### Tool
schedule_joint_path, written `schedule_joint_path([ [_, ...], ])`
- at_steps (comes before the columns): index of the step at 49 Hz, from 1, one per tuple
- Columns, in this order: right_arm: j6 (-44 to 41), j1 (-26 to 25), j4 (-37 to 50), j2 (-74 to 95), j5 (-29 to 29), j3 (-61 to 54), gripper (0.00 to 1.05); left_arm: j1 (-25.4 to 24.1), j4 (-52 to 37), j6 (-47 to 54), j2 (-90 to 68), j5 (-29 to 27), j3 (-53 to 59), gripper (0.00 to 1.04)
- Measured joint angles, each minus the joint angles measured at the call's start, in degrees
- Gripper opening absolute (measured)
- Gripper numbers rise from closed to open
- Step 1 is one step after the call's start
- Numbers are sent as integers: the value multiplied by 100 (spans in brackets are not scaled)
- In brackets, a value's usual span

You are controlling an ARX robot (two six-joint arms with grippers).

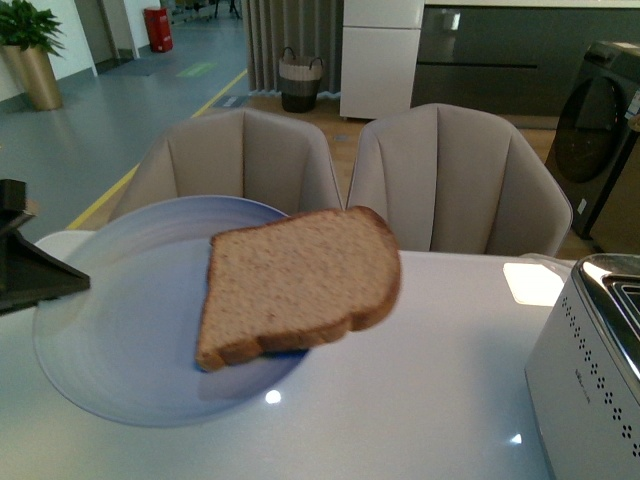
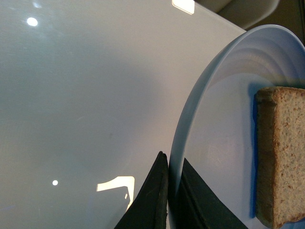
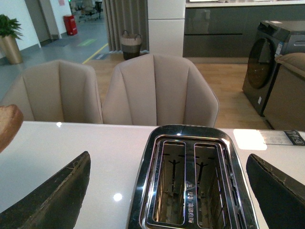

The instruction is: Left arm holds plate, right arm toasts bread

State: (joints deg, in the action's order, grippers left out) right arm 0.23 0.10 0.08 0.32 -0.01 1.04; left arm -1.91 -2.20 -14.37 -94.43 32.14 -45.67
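One bread [image 1: 300,285] slice rests on the plate [image 1: 110,340], overhanging its rim toward the toaster [image 1: 590,380] at the right edge of the table [image 1: 430,400]. Near the left edge, the left gripper [image 2: 174,160] pinches the plate's rim, apparently steadying it for the pick-up. The right gripper [image 3: 167,156] hangs wide open over the toaster's two empty slots, holding nothing.
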Motion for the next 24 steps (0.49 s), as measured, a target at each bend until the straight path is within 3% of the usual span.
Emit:
schedule_joint_path([
  [24, 0, 0, 0, 0, -2, 0, 96, 1814, -105, -922, 284, -634, 76, 3],
])
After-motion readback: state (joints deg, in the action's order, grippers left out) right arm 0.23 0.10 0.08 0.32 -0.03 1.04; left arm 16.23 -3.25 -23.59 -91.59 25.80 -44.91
